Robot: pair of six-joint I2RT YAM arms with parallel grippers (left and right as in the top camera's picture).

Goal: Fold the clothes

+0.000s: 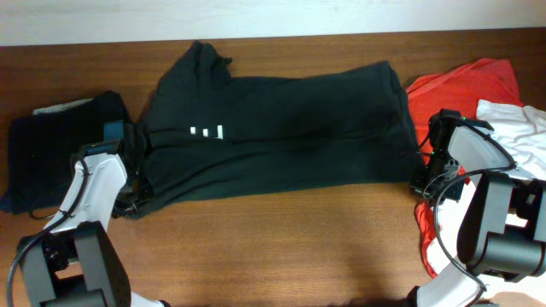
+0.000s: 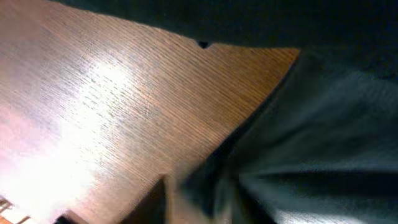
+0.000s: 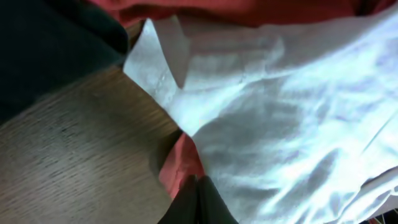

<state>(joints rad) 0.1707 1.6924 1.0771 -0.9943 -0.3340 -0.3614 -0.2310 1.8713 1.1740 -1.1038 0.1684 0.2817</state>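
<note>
A large black T-shirt [image 1: 281, 128] with small white lettering [image 1: 206, 131] lies spread across the middle of the table. My left gripper [image 1: 132, 189] is at the shirt's lower left corner. In the left wrist view the dark fabric [image 2: 323, 124] fills the right side, and blur hides the jaws. My right gripper [image 1: 424, 176] is at the shirt's lower right edge. In the right wrist view its fingers [image 3: 198, 190] are pressed together with nothing visible between them, their tips at a red garment [image 3: 180, 168] beside a white garment [image 3: 280, 112].
A dark folded garment [image 1: 51, 145] lies at the far left. The red garment [image 1: 465, 85] and the white garment [image 1: 520, 128] are piled at the right edge. Bare wood table [image 1: 281, 247] runs along the front.
</note>
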